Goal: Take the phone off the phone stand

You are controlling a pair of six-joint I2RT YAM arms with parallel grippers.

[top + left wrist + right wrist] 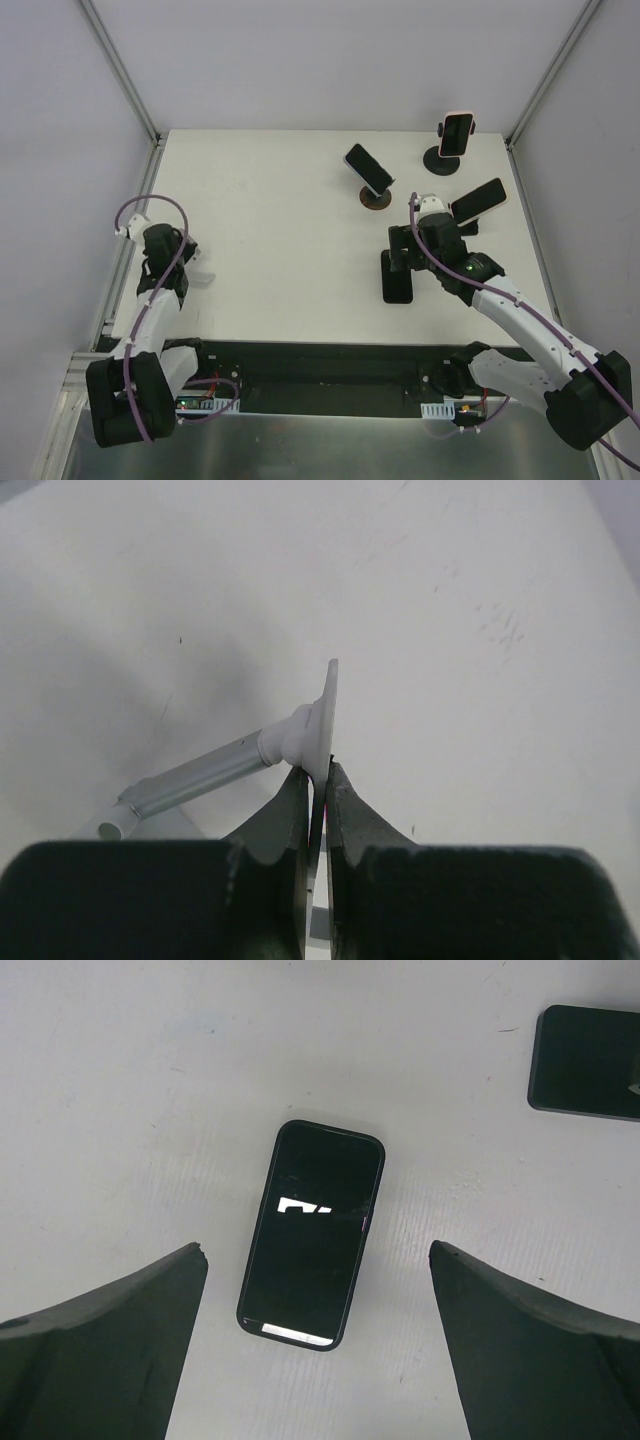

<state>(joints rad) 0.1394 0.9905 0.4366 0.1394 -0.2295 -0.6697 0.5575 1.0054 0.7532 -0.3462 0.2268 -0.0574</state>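
A black phone [312, 1250] lies flat, screen up, on the white table; it also shows in the top view [397, 283]. My right gripper [318, 1250] hangs over it, open wide, with a finger on each side and not touching it [398, 258]. Three other phones rest on stands: one on a brown round stand [369, 168], a pink-cased one on a black stand [456, 134], and one [478, 200] just right of my right wrist. My left gripper [318, 772] is at the far left [192, 266], shut on the edge of a white stand plate [325, 715] with a silver rod.
A dark flat rectangular slab [588, 1060] lies on the table beyond the phone in the right wrist view. White walls with metal rails [120, 70] enclose the table. The table's front edge [320, 342] runs just ahead of the arm bases.
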